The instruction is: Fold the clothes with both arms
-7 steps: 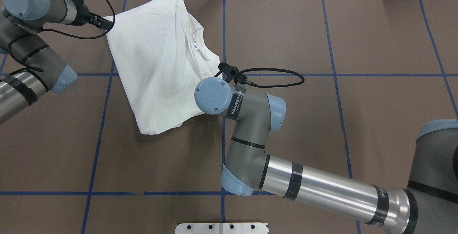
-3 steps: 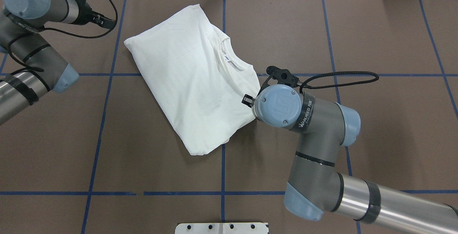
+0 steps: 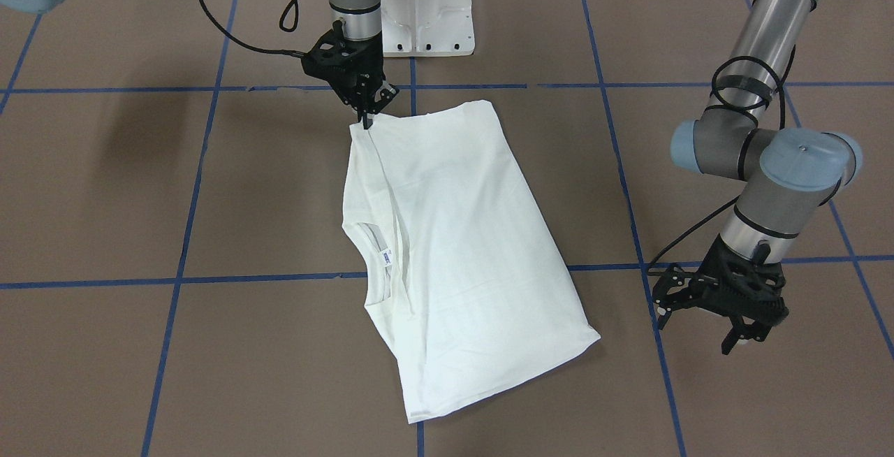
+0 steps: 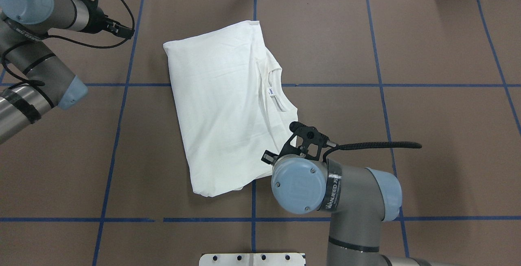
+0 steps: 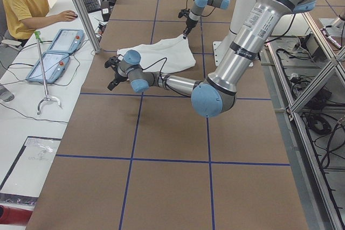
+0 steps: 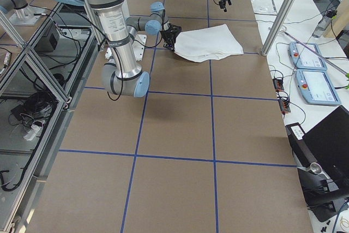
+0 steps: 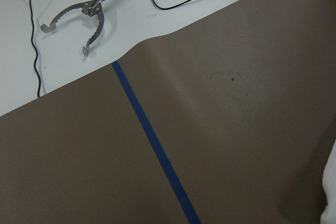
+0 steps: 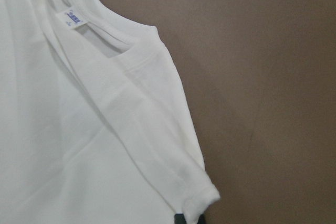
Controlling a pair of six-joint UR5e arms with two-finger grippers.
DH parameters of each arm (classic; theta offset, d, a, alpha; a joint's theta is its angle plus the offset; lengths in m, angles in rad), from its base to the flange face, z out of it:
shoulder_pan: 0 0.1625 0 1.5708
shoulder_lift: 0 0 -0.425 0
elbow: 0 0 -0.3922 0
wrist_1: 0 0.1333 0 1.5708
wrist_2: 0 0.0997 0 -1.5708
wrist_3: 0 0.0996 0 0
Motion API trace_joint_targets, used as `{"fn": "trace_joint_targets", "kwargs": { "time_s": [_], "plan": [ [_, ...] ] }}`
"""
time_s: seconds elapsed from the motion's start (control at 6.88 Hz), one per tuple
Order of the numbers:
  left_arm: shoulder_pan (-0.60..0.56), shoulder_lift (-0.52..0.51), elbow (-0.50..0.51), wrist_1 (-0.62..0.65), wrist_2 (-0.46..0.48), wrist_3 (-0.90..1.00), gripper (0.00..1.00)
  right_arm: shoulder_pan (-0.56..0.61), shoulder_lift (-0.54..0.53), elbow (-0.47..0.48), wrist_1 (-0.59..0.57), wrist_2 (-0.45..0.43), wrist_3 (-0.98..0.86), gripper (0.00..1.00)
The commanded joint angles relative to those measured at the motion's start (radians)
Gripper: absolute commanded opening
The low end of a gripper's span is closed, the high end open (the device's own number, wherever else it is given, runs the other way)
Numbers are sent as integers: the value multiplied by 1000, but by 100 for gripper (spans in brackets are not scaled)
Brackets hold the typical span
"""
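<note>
A black band point(image 4: 333, 192) on the right arm point(image 4: 358, 195) reads "WANJEED" in white letters. The shirt point(image 4: 220, 107) has a neck label point(image 4: 272, 92) with blue print too small to read. White lettering on the second band point(image 4: 22, 34), on the left arm point(image 4: 38, 64), is unreadable.
</note>
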Motion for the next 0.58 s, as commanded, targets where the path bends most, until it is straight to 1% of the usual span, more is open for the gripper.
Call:
{"fn": "trace_joint_targets", "kwargs": {
  "time_s": [0.0, 0.15, 0.44],
  "plan": [
    [3, 49, -103, 7, -88, -110, 100, -59, 51, -6, -49, -47, 44, 0],
    [21, 105, -222, 14, -133, -237, 100, -47, 46, -6, -47, -47, 43, 0],
    [119, 251, -454, 18, -133, -400, 100, -44, 39, -8, -47, -47, 46, 0]
  ]
}}
